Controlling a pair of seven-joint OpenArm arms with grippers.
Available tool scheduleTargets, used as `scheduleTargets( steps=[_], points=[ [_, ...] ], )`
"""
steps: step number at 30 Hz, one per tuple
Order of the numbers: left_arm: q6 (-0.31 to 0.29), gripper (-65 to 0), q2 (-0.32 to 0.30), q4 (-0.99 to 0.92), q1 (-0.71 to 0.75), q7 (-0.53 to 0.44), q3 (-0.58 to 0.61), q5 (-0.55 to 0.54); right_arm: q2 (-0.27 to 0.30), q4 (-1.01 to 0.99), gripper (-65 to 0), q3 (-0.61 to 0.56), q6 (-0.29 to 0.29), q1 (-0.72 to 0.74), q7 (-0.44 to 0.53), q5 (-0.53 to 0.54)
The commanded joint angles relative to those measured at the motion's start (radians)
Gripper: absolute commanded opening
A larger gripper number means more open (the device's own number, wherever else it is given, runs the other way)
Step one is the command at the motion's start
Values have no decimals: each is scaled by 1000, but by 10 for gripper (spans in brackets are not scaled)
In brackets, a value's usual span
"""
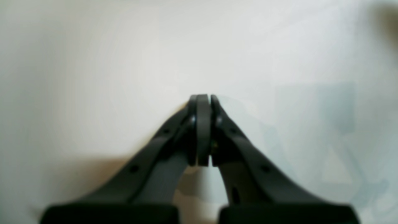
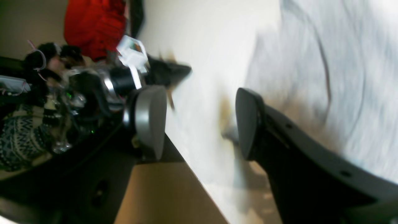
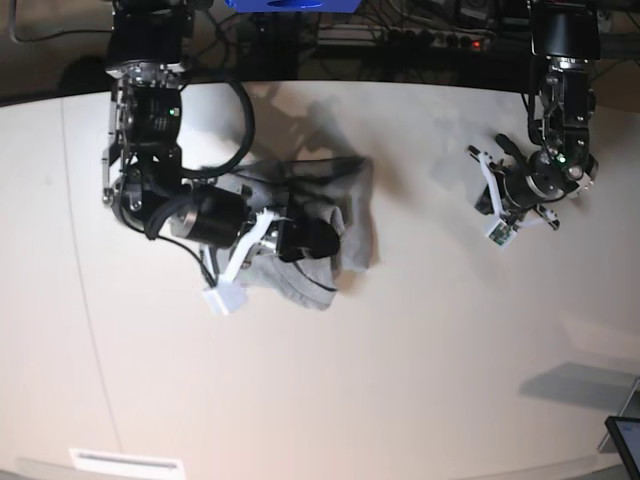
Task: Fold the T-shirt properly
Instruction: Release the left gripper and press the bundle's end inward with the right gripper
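The grey T-shirt [image 3: 352,205] lies crumpled in a heap on the white table [image 3: 400,350], left of centre in the base view. My right gripper [image 3: 322,240] is high over the heap's front part. In the right wrist view it [image 2: 199,124] stands open; the T-shirt [image 2: 335,62] lies blurred beside its right finger, and nothing is between the fingers. My left gripper [image 3: 482,155] hangs over bare table far to the right of the shirt. The left wrist view shows it [image 1: 203,99] shut with nothing in it.
Cables and equipment line the table's far edge [image 3: 400,40]. A tablet corner [image 3: 625,440] shows at the front right and a white label [image 3: 125,462] at the front left. Beyond the table edge, the right wrist view shows a red object [image 2: 93,25] and clutter.
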Motion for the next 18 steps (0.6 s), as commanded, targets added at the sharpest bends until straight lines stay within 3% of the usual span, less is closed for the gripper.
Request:
scheduleTargets(
  steps=[1,4,6,11,16,18],
  points=[
    [-6,-650,-9,15,10,25,-2,9,-3,14,-310,-3,12,23,11,20],
    [-6,-650,-4,52,24,25,1,9,-3,-9,-313,-3,70,64,20,18],
    [-6,-650,2,75,36,25,-2,14,0,-48,-354,-3,116,91,52,3],
    [-6,-650,16,80,43,25,-2,16,17,-75,-650,-5,131,147,81,-97],
    [-6,-650,16,81,44,25,-2,16,13,-245,-649,3,139,219,84,-95],
    [-6,-650,16,81,44,25,-2,16,13,-332,-650,0,196,241,112,-95]
  ],
)
